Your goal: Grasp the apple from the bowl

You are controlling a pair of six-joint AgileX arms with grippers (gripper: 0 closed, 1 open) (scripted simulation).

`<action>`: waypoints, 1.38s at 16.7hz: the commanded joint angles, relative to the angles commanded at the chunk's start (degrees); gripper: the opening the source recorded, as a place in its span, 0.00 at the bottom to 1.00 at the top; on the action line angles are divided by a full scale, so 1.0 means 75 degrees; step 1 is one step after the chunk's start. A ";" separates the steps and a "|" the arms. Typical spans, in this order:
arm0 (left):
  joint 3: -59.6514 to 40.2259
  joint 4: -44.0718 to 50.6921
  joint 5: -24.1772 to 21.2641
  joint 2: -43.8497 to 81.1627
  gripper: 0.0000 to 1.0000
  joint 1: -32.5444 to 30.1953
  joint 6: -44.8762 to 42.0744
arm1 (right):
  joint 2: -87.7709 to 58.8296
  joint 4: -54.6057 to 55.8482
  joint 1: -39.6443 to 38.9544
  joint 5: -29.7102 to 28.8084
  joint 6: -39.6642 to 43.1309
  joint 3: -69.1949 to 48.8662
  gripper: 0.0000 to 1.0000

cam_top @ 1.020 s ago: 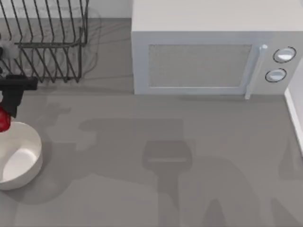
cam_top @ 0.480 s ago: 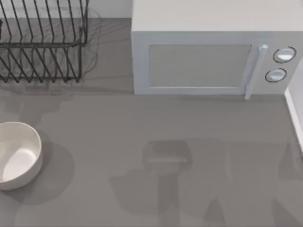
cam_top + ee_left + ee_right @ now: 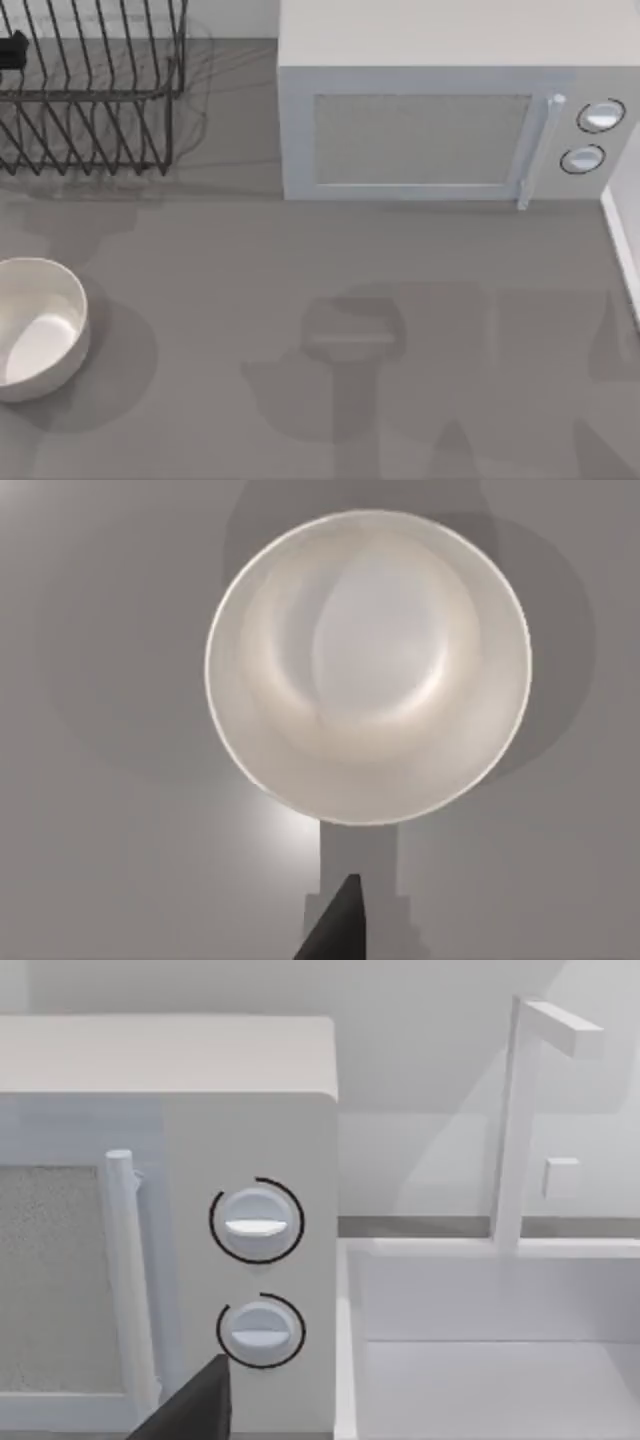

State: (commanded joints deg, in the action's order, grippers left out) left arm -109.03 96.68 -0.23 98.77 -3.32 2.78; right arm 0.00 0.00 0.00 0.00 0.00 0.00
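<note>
The bowl (image 3: 40, 330) is round, smooth and cream-white, with a thin rim. Its inside is plain and a bit shiny. It sits on the flat grey counter (image 3: 300, 270), at the left edge of the top view. I cannot tell where the apple is.

The dark tip of the left tool (image 3: 335, 925) hangs above the counter just beside the bowl. I cannot tell how far open it is, or if it has hold of anything.

Behind the bowl stands a dish rack (image 3: 95, 100) made of thin black wires. Farther right from the bowl, at the back of the counter, is a boxy white microwave (image 3: 420, 130). It has a bar handle (image 3: 535, 150) and two round knobs (image 3: 257, 1222). Well apart from the bowl, past the microwave, is a white sink (image 3: 480, 1360) with a thin, square tap (image 3: 515, 1120).

The dark tip of the right tool (image 3: 190, 1405) is near the knobs, far from the bowl. I cannot tell how far open it is either.
</note>
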 joint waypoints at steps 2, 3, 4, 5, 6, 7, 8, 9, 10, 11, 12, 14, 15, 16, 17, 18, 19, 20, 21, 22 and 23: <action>-0.0194 -0.0210 0.0002 0.0521 0.00 -0.0577 0.0560 | 0.0000 0.0000 0.0000 0.0000 0.0000 0.0000 1.00; -0.0301 -0.0351 0.0004 0.0832 0.00 -0.0946 0.0911 | 0.0000 0.0000 0.0000 0.0000 0.0000 0.0000 1.00; -0.0409 -0.0508 0.0005 0.1158 0.00 -0.1359 0.1296 | 0.0000 0.0000 0.0000 0.0000 0.0000 0.0000 1.00; -0.0518 -0.0673 0.0007 0.1489 0.00 -0.1796 0.1704 | 0.0000 0.0000 0.0000 0.0000 0.0000 0.0000 1.00; -0.0621 -0.0842 0.0008 0.1813 0.00 -0.2232 0.2114 | 0.0000 0.0000 0.0000 0.0000 0.0000 0.0000 1.00; -0.0715 -0.1009 0.0010 0.2117 0.00 -0.2641 0.2503 | 0.0000 0.0000 0.0000 0.0000 0.0000 0.0000 1.00; -0.0793 -0.1167 0.0011 0.2389 0.00 -0.2987 0.2844 | 0.0000 0.0000 0.0000 0.0000 0.0000 0.0000 1.00; -0.0853 -0.1306 0.0012 0.2615 0.00 -0.3253 0.3110 | 0.0000 0.0000 0.0000 0.0000 0.0000 0.0000 1.00; -0.0893 -0.1417 0.0013 0.2780 0.00 -0.3437 0.3294 | 0.0000 0.0000 0.0000 0.0000 0.0000 0.0000 1.00; -0.0914 -0.1485 0.0014 0.2876 0.00 -0.3539 0.3396 | 0.0000 0.0000 0.0000 0.0000 0.0000 0.0000 1.00; -0.0918 -0.1500 0.0014 0.2896 0.00 -0.3560 0.3418 | 0.0000 0.0000 0.0000 0.0000 0.0000 0.0000 1.00; -0.0918 -0.1500 0.0014 0.2896 0.00 -0.3560 0.3418 | 0.0000 0.0000 0.0000 0.0000 0.0000 0.0000 1.00; -0.0892 -0.1483 0.0007 0.2884 0.00 -0.3534 0.3398 | 0.0000 0.0000 0.0000 0.0000 0.0000 0.0000 1.00; -0.0870 -0.1505 0.0007 0.2883 0.00 -0.3533 0.3397 | 0.0000 0.0000 0.0000 0.0000 0.0000 0.0000 1.00; -0.0770 -0.1604 0.0007 0.2885 0.00 -0.3532 0.3395 | 0.0000 0.0000 0.0000 0.0000 0.0000 0.0000 1.00; -0.0591 -0.1780 0.0007 0.2891 0.00 -0.3530 0.3393 | 0.0000 0.0000 0.0000 0.0000 0.0000 0.0000 1.00; -0.0341 -0.2033 0.0008 0.2903 0.00 -0.3529 0.3391 | 0.0000 0.0000 0.0000 0.0000 0.0000 0.0000 1.00; -0.0034 -0.2367 0.0008 0.2920 0.00 -0.3528 0.3390 | 0.0000 0.0000 0.0000 0.0000 0.0000 0.0000 1.00; 0.0321 -0.2771 0.0009 0.2940 0.00 -0.3528 0.3388 | 0.0000 0.0000 0.0000 0.0000 0.0000 0.0000 1.00; 0.0707 -0.3221 0.0010 0.2962 0.00 -0.3527 0.3387 | 0.0000 0.0000 0.0000 0.0000 0.0000 0.0000 1.00; 0.1092 -0.3664 0.0010 0.2987 0.00 -0.3528 0.3387 | 0.0000 0.0000 0.0000 0.0000 0.0000 0.0000 1.00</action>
State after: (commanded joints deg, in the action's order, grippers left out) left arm -100.84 69.20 -0.15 121.17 -29.78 28.18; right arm 0.00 0.00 0.00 0.00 0.00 0.00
